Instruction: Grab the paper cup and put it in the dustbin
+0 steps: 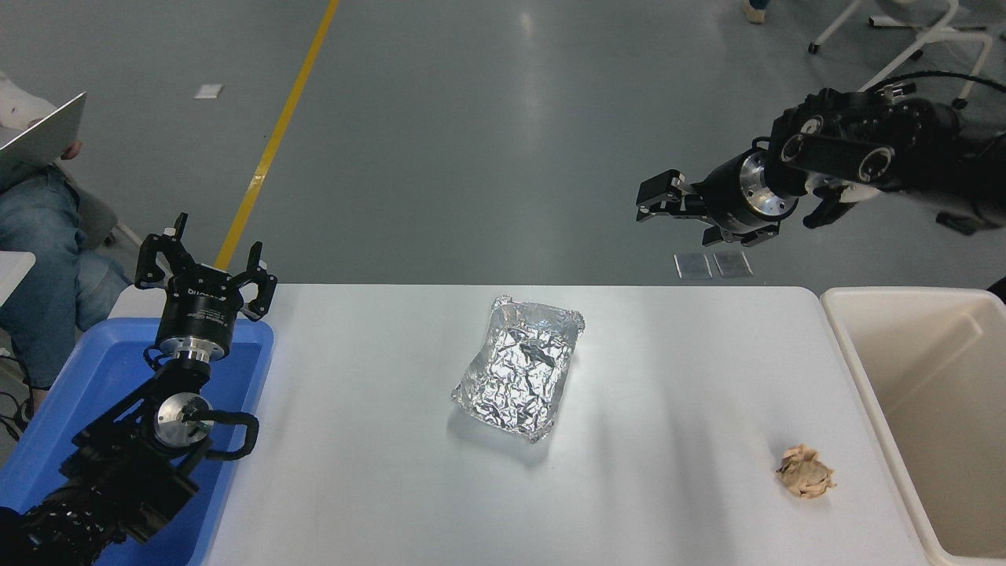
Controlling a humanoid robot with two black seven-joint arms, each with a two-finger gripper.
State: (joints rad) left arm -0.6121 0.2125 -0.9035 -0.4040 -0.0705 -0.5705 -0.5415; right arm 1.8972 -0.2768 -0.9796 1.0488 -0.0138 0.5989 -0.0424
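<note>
No paper cup shows in the head view. The dustbin (853, 346), a large cream rectangular bin, stands off the table's right end; the part of its inside that I can see holds nothing. My right gripper (668, 214) is open and empty, raised high beyond the table's far edge and left of the dustbin, pointing left. My left gripper (206, 255) is open and empty, parked upright over the blue bin (94, 369) at the lower left.
A crumpled foil tray (519, 377) lies at the table's middle. A crumpled tan paper ball (805, 470) lies near the front right, next to the dustbin. A seated person (39, 236) with a laptop is at the far left.
</note>
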